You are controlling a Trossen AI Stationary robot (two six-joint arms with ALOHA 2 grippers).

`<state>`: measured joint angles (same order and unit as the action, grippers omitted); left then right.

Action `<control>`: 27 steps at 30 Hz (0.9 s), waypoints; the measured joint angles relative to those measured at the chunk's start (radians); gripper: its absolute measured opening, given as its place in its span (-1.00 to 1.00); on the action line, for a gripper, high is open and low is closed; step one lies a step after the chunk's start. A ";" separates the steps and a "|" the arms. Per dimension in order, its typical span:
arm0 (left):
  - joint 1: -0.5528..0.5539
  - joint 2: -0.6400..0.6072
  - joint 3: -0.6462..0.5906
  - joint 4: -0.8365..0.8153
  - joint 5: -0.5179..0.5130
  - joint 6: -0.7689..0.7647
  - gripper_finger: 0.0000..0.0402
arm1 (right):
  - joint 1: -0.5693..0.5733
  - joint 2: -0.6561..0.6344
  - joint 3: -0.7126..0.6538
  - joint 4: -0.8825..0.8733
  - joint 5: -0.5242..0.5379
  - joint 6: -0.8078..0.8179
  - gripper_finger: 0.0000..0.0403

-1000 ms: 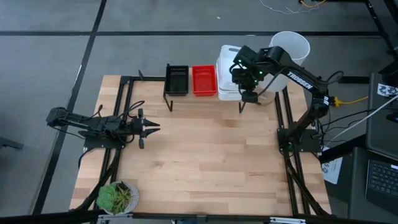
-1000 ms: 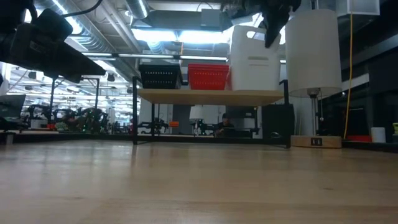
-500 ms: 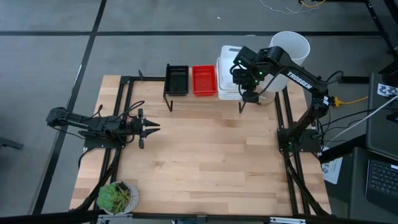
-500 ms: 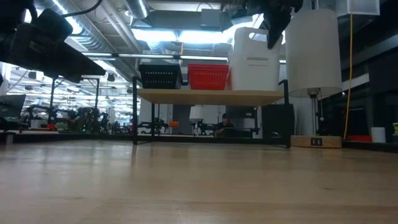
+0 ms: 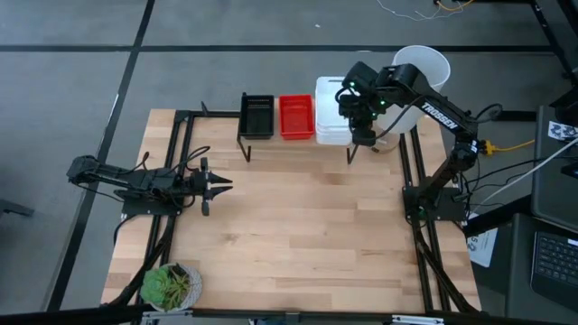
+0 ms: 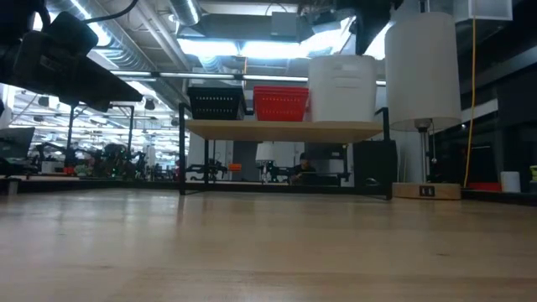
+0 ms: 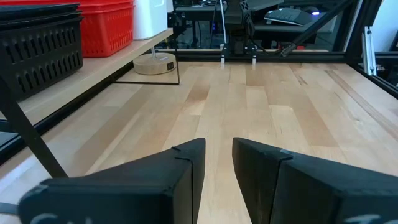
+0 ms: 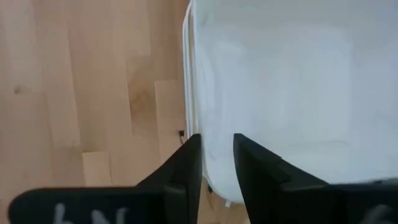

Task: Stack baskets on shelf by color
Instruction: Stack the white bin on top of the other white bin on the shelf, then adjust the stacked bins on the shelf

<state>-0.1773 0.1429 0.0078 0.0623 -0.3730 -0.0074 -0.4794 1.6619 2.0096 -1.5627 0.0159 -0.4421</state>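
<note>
Three basket stacks stand in a row on the shelf (image 6: 285,128) at the table's far edge: black baskets (image 5: 257,116), red baskets (image 5: 296,116) and white baskets (image 5: 330,110). In the low view the white stack (image 6: 341,88) is level and taller than the other two. My right gripper (image 5: 363,135) hovers just above the white stack's right wall (image 8: 189,93). Its fingers (image 8: 217,155) point down, a narrow gap apart, and hold nothing. My left gripper (image 5: 226,185) waits low over the table's left side, open and empty (image 7: 217,149).
A tall white cylinder (image 5: 423,68) stands just right of the shelf, close behind my right arm. A potted plant (image 5: 170,286) sits at the near left corner. Black frame rails run along the table's left and right sides. Bare wood lies in the middle (image 5: 307,226).
The top white basket was tilted and askew, with one end raised at my right gripper. It has dropped level and square onto the white stack. My right gripper has let go of it and gone up and slightly toward the far edge.
</note>
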 joint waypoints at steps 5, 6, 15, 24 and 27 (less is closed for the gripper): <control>0.000 0.000 0.000 0.000 0.000 0.000 -0.63 | 0.017 -0.001 0.102 -0.002 -0.038 0.068 -0.54; 0.000 0.000 0.000 0.000 0.000 0.000 -0.63 | 0.022 -0.001 0.122 -0.002 -0.048 0.087 -0.54; 0.000 0.000 0.000 0.000 0.000 0.000 -0.63 | 0.075 -0.014 0.201 -0.008 -0.092 0.180 -0.54; 0.000 0.000 0.000 0.000 0.000 0.000 -0.63 | 0.179 -0.015 -0.047 0.304 -0.227 0.231 -0.54; 0.000 0.000 0.000 0.000 0.000 0.000 -0.63 | 0.245 -0.015 -0.226 0.602 -0.146 0.233 -0.54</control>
<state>-0.1776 0.1425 0.0080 0.0620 -0.3733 -0.0071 -0.2339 1.6472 1.7836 -0.9606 -0.1306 -0.2092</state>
